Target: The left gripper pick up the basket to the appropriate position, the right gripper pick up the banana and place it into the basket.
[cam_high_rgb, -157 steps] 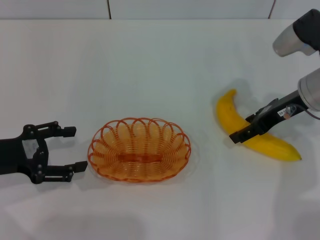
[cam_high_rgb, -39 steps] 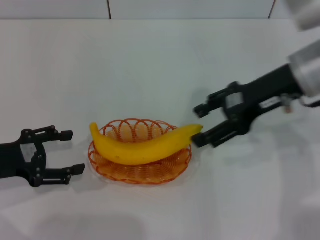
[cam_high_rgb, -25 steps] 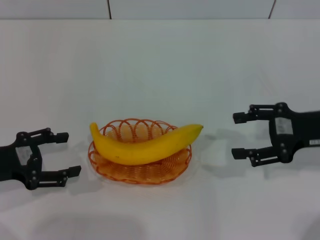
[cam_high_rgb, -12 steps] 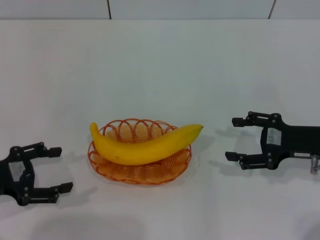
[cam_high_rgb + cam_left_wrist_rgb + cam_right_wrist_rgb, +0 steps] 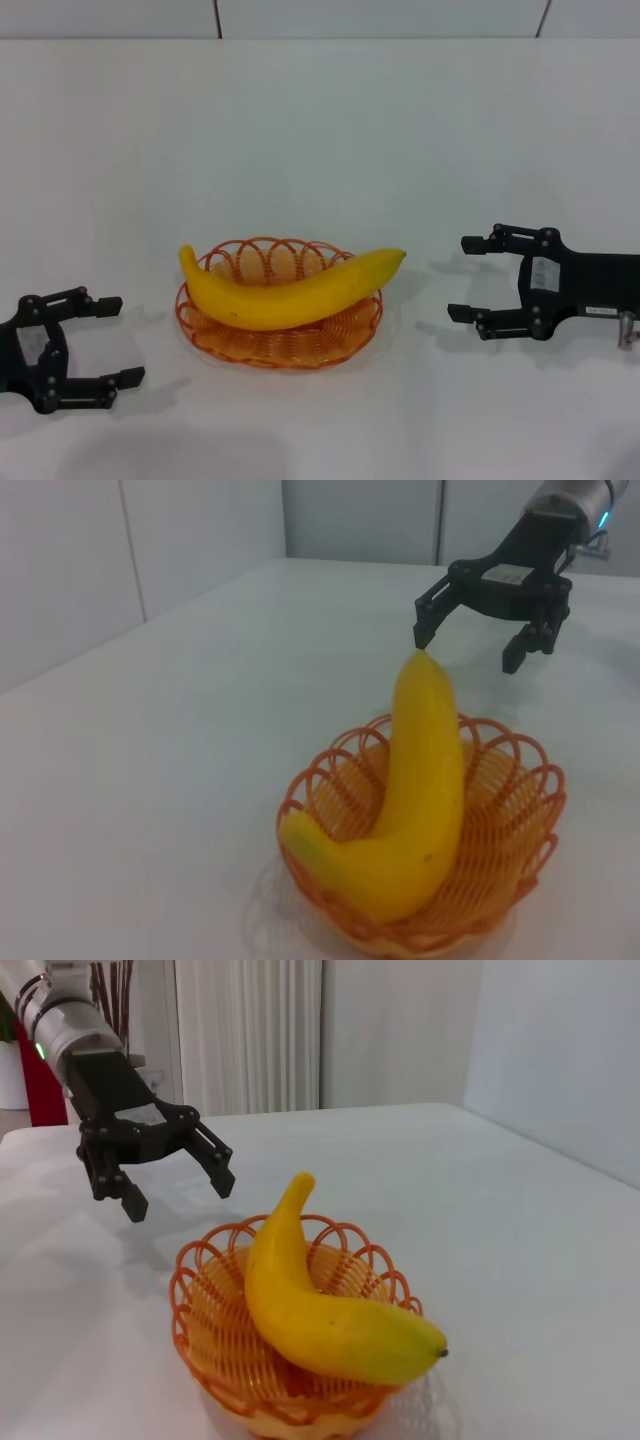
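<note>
Head view shows the banana lying across the basket on the table, so placement looks done; left gripper and right gripper flank it, jaws spread, holding nothing.

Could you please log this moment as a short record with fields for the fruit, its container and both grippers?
banana: lying across the basket, both ends reaching past the rim
basket: orange wire, on the white table
left gripper: open, empty, on the basket's left, apart from it
right gripper: open, empty, on the basket's right, apart from the banana
</note>
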Robot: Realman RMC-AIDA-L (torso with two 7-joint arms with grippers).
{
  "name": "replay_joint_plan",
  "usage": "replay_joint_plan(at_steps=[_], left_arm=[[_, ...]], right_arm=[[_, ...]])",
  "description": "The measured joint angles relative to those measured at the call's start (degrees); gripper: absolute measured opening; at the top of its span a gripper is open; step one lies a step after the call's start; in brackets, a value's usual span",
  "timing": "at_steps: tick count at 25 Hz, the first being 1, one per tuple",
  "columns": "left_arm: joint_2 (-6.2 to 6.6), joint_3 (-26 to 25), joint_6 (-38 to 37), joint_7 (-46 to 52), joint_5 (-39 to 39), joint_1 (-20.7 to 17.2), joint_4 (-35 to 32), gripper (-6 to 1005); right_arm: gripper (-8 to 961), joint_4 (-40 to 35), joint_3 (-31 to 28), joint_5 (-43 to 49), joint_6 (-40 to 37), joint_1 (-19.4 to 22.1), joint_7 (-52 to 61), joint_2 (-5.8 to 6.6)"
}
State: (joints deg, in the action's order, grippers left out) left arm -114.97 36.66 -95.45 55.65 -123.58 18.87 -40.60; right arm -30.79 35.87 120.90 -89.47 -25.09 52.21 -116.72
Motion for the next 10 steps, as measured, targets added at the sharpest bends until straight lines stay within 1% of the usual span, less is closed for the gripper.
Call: replay_joint_plan(at_steps=[10], left_arm=[[-0.16, -0.02, 0.01, -0.02, 0.03, 0.05, 0.0, 880]], right_arm=[[854, 0.03, -0.09, -0.23, -0.46, 0.01, -0.05, 0.0]])
